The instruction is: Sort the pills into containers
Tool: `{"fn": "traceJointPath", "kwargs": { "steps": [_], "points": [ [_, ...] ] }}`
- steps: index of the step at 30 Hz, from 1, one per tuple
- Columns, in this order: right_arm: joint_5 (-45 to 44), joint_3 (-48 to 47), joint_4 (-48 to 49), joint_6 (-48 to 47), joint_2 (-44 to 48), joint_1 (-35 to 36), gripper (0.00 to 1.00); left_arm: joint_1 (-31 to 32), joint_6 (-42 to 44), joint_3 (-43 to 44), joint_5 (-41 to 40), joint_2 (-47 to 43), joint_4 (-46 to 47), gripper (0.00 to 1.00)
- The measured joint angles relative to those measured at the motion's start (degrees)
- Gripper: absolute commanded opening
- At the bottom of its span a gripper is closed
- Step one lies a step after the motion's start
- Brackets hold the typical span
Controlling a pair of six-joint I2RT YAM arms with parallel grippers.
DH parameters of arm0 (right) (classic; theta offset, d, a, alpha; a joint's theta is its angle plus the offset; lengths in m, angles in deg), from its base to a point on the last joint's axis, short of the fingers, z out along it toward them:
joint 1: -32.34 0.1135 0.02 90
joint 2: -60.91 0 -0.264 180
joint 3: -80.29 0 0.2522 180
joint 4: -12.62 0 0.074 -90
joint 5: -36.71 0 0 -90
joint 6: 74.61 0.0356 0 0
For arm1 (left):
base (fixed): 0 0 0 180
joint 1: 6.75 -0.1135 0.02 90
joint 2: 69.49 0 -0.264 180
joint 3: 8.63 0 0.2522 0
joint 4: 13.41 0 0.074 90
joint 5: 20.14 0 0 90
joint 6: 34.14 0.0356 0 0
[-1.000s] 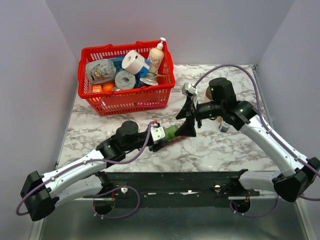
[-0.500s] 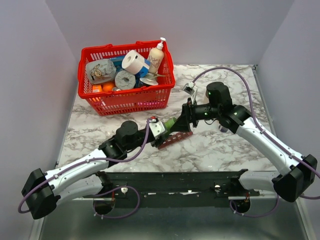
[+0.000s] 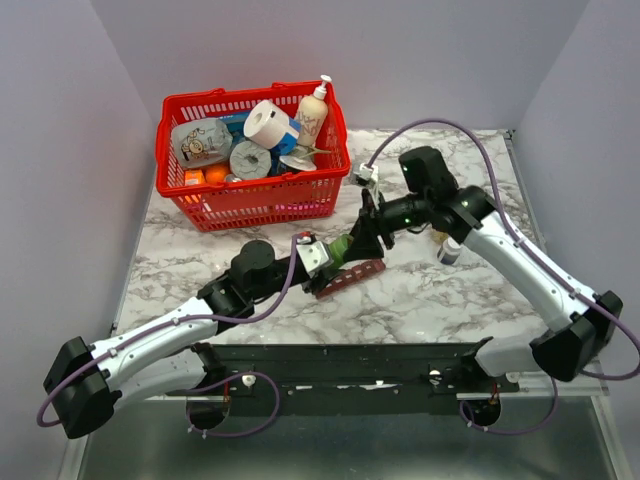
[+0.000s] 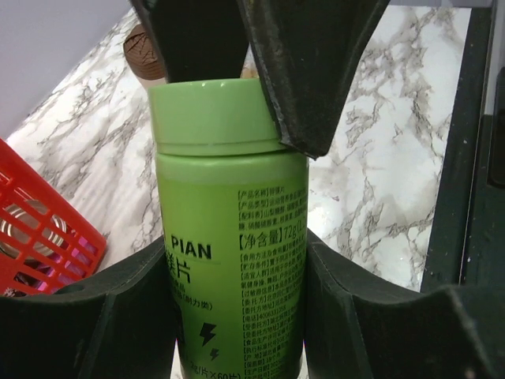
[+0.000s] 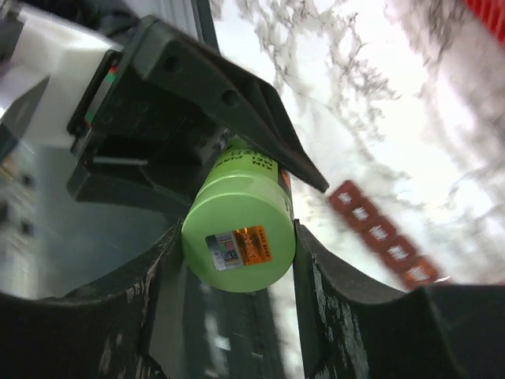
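Top external view: between plain pale walls [image 3: 350,60], above a grey-veined white marble table [image 3: 450,300], left gripper [image 3: 328,262] clamped on a green bottle [image 3: 341,246], right gripper [image 3: 360,243] pinched around its cap [image 5: 239,237]; dark red pill organizer [image 3: 355,277] flat on the marble just beside them, red basket [image 3: 250,195] at rear left.

We show white shells [image 3: 150,345] on black joints [image 3: 250,268], lilac cables [image 3: 440,124] trailing behind the matte black left claw [image 3: 338,262] and right claw [image 3: 362,240], and green lights [image 3: 408,199] glowing behind the right.
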Motion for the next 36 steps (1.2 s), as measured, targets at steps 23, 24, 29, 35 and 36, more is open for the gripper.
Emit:
{"fn": "traceJointPath", "kwargs": {
  "steps": [23,24,29,35,36],
  "points": [
    [-10.10,-32.06,-42.51,-62.20,-15.39,14.93,0.87,-0.37,-0.13,-2.56,10.69,0.76,3.98,0.00],
    [-8.96,-32.13,-42.56,-61.18,-15.26,14.43,0.94,-0.37,-0.11,-2.60,10.69,0.33,3.72,0.00],
    [-0.59,-30.42,-39.19,-51.28,-12.07,7.72,1.00,-0.42,-0.11,-2.62,10.62,-1.11,1.46,0.00],
    [4.20,-16.63,-25.44,-31.63,-0.57,5.49,1.00,-0.42,-0.20,-1.68,10.56,-1.16,-3.69,0.00],
    [4.07,-15.21,-23.67,-28.63,0.11,5.81,1.00,-0.42,-0.37,-1.09,10.58,-0.85,-4.63,0.00]
  ]
}}
